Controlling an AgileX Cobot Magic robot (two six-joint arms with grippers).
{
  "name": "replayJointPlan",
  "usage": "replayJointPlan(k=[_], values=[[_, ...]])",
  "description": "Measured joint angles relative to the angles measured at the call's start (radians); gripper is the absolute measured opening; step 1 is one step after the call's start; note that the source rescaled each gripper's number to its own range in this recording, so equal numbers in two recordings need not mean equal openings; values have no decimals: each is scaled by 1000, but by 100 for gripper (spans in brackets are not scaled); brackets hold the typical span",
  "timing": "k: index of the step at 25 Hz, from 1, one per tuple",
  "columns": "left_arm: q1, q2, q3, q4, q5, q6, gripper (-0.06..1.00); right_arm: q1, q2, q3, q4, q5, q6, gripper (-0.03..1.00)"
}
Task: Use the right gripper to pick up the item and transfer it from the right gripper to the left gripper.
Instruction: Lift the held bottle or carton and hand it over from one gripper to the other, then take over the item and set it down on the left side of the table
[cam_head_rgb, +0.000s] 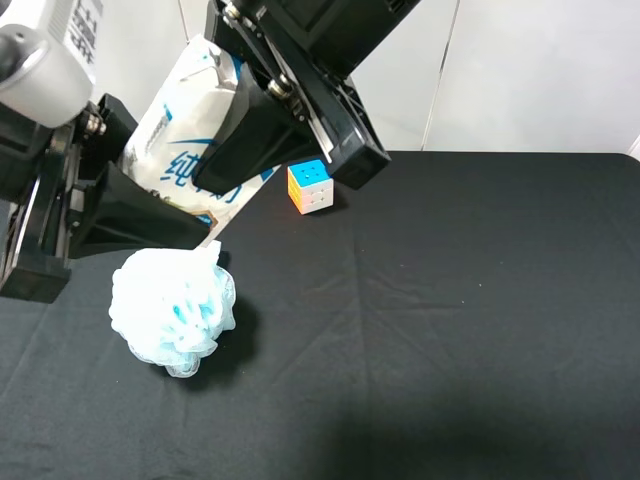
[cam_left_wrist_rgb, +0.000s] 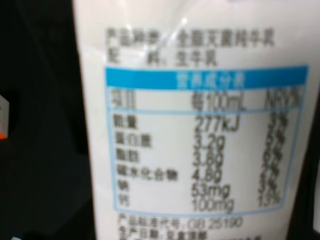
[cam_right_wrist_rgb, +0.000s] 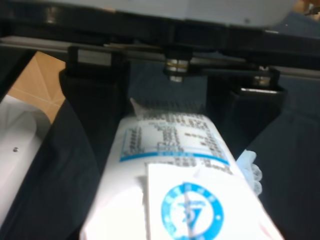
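small white drink carton with blue writing (cam_head_rgb: 185, 120), right black claw (cam_head_rgb: 240, 150) clamped on it, left black claw (cam_head_rgb: 165, 180) clamped on it too

A black cloth surface (cam_head_rgb: 450, 330) fills the lower and right parts of the overhead frame, faintly creased near the middle. Behind it, upper right, stands a white wall (cam_head_rgb: 540, 70) with a thin dark seam (cam_head_rgb: 443, 75). The light is even. In the right wrist view, a tan patch (cam_right_wrist_rgb: 35, 82) at the left edge may be floor.

White carton (cam_head_rgb: 178, 115) with blue lettering and a blue-framed panel of grey print. Multicoloured cube (cam_head_rgb: 309, 186). Pale-blue and white mesh pouf (cam_head_rgb: 172, 312). Plain black tabletop (cam_head_rgb: 450, 320).
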Motion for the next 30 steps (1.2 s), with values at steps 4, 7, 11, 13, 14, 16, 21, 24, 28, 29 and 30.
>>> replayJointPlan(k=[4,7,11,13,14,16,21,24,28,29,30], values=[[0,1,0,-15,4,5,1,0,0,-3,15,-45,36,57],[-1,1,0,-22,11,10,1,0,-1,-5,17,-74,76,89],[-3,1,0,-23,11,12,1,0,-1,-5,18,-78,87,97],[-3,1,0,-23,12,12,1,0,-1,-5,18,-78,87,98],[-3,1,0,-23,12,12,1,0,-1,-5,18,-75,87,98],[-3,1,0,-23,12,12,1,0,-1,-5,18,-57,87,98],[-3,1,0,-23,12,12,1,0,-2,-5,17,44,87,98],[-3,1,0,-23,12,12,1,0,-22,-5,10,67,87,98],[-3,1,0,-23,12,12,1,0,-78,-5,-38,74,95,98],[-3,1,0,-23,12,12,1,0,-92,-5,-57,78,106,98],[-3,1,0,-23,12,12,1,0,-107,-5,-80,86,119,98]])
